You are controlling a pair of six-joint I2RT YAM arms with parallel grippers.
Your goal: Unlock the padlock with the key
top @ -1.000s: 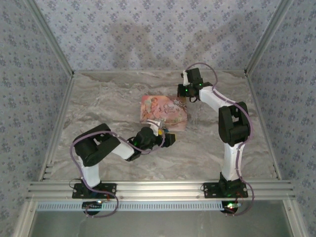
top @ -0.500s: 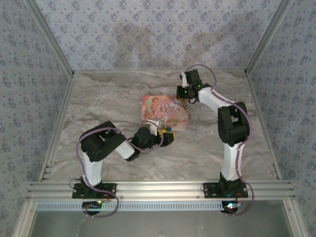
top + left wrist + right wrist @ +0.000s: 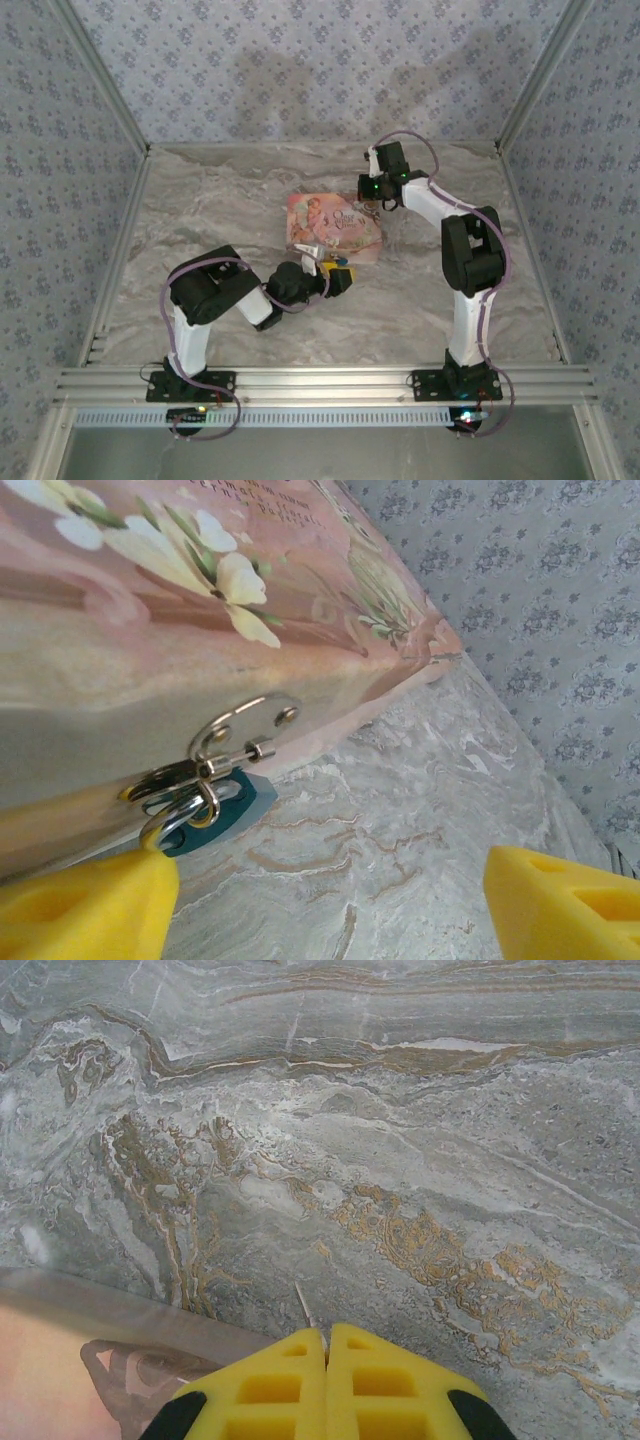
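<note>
- Elbow of left arm (image 3: pixel 215 288) sits farther right than before; left pincer (image 3: pixel 330 880) gapes just beside teal padlock (image 3: pixel 235 805) hanging from hasp (image 3: pixel 245 718) of floral box (image 3: pixel 150 630).
- Over bare counter (image 3: pixel 400 1110), right pincer (image 3: pixel 327 1375) is pressed together.
- Box lettering (image 3: pixel 250 492) is unreadable.

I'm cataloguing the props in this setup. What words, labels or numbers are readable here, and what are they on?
On the pink box, top view: ornate script lettering, too small and blurred to read.
On the same box, left wrist view: a row of small print at the upper edge, blurred and cut off, unreadable.
No other text, numbers or signs can be made out.
</note>
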